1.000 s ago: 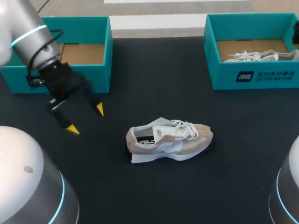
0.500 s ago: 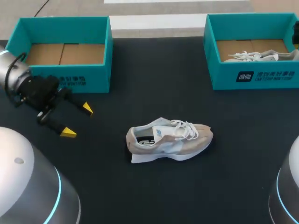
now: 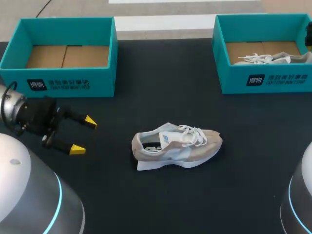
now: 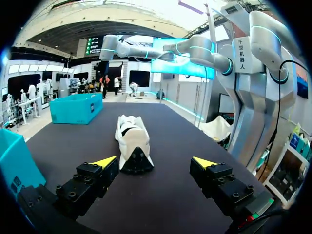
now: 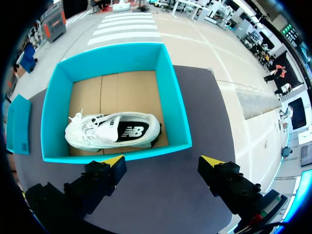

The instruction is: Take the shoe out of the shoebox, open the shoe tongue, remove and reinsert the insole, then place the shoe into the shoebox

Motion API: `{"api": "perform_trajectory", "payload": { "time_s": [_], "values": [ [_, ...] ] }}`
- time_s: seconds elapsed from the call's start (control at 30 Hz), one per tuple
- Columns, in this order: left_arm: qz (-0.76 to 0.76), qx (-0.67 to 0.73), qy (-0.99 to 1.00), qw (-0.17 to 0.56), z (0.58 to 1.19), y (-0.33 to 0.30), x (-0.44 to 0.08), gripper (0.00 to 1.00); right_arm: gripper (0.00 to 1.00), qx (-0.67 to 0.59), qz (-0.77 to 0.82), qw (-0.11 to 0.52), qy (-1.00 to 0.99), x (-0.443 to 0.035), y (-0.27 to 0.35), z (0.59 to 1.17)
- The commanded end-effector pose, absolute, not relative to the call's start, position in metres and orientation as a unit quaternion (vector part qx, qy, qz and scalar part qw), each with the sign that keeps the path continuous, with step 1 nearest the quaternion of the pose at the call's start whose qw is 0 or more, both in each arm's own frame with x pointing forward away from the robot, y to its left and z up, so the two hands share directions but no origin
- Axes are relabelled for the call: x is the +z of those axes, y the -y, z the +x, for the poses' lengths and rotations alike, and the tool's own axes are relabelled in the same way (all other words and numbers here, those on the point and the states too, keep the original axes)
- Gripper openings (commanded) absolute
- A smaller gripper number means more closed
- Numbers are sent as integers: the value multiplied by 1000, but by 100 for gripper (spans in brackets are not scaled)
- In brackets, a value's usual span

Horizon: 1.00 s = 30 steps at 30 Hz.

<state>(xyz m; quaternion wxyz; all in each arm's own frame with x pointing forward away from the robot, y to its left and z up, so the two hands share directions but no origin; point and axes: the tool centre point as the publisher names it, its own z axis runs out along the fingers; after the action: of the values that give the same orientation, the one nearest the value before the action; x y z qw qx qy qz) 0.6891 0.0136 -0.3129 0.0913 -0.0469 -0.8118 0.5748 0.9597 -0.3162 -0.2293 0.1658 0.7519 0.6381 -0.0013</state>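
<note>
Spread, empty left gripper facing beige-and-white suede sneaker, out of teal cardboard shoebox (seemingly just step one done).

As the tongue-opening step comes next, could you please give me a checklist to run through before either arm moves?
1. The shoe is out of its box, standing on its sole on the table: ok.
2. The left pincer is open and empty: ok.
3. The left pincer points at the shoe's heel, apart from it: ok.
4. The right pincer is open and empty: ok.
5. The right pincer is near the shoe: not ok; it hangs over the right shoebox, which holds a second shoe.
6. Tongue opened: cannot tell; the laces lie over it.
</note>
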Motion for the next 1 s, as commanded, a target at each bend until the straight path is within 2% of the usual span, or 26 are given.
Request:
{"api": "perform_trajectory", "payload": {
  "time_s": [0.03,0.23,0.8,0.87,1.0],
  "values": [
    [41,590,806,-31,677,-2,-333,100,100,-1,752,166,-638,-230,316,959],
    [68,594,797,-78,673,8,-354,100,100,-1,752,166,-638,-230,316,959],
    [71,588,802,-80,673,11,-359,100,100,-1,752,166,-638,-230,316,959],
    [46,577,808,-107,670,17,-364,100,100,-1,752,166,-638,-230,316,959],
    [35,577,809,-105,670,27,-368,100,100,-1,752,166,-638,-230,316,959]
  ]
}}
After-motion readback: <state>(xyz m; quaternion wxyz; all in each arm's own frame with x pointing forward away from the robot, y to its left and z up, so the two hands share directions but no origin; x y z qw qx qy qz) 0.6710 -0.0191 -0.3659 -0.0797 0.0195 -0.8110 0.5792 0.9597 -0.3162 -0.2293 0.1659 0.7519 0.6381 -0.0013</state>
